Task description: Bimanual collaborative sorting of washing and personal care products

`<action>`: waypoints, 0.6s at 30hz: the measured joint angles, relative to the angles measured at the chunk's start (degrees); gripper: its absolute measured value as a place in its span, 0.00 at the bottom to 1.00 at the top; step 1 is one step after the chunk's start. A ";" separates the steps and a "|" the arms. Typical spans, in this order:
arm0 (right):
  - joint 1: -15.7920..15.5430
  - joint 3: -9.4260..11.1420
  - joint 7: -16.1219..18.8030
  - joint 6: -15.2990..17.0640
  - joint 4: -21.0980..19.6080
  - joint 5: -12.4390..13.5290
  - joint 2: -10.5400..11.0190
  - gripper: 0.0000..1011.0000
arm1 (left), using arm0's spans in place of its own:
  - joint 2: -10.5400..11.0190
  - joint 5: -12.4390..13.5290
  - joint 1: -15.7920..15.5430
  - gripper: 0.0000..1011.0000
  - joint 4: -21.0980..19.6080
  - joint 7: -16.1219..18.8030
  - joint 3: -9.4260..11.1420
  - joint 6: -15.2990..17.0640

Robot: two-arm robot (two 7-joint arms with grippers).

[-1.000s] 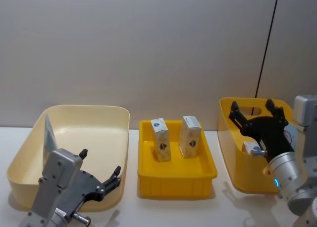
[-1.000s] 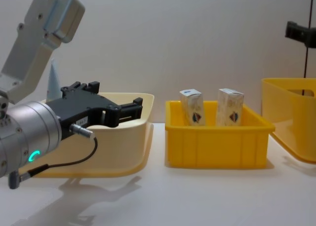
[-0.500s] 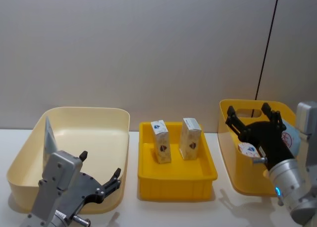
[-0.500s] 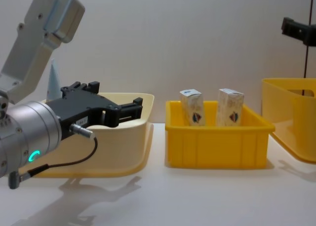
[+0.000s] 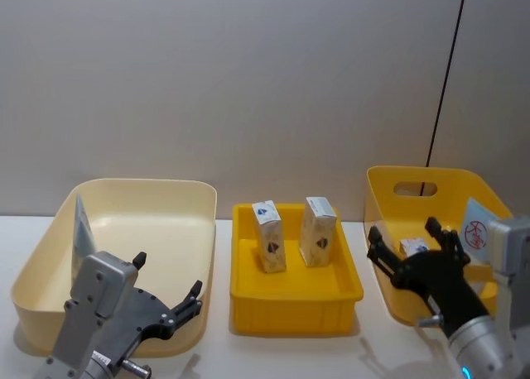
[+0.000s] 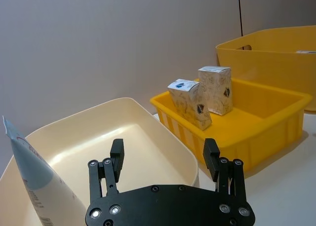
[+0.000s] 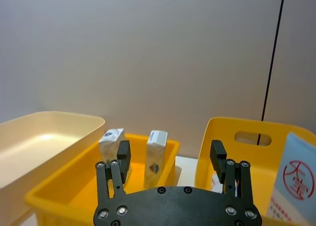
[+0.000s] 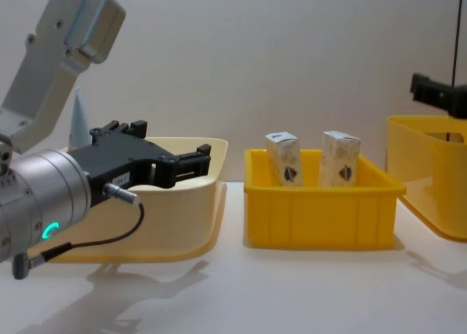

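The head camera looks forward and down over three bins in a row on the bench [image 5: 290,346]; the middle yellow bin [image 5: 294,300] sits at centre. The chest camera sits low and close, facing across the bench and seeing that bin [image 8: 321,217] side-on. Each wrist camera peers over its own hand toward the same bin [image 6: 247,122] [image 7: 74,196], shared by all four views.

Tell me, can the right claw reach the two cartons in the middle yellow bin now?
Probably yes. The right claw is open and empty, beside the middle bin; both cartons stand upright, uncovered.
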 joint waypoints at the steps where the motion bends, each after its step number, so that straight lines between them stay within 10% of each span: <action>1: -0.40 -0.18 -0.06 0.06 -0.30 0.15 0.25 0.99 | 0.00 0.00 0.00 0.99 0.00 0.00 0.00 0.00; 18: -8.52 -3.98 -1.33 1.21 -6.11 3.17 5.38 0.99 | 0.00 0.00 0.00 0.99 0.00 0.00 0.00 0.00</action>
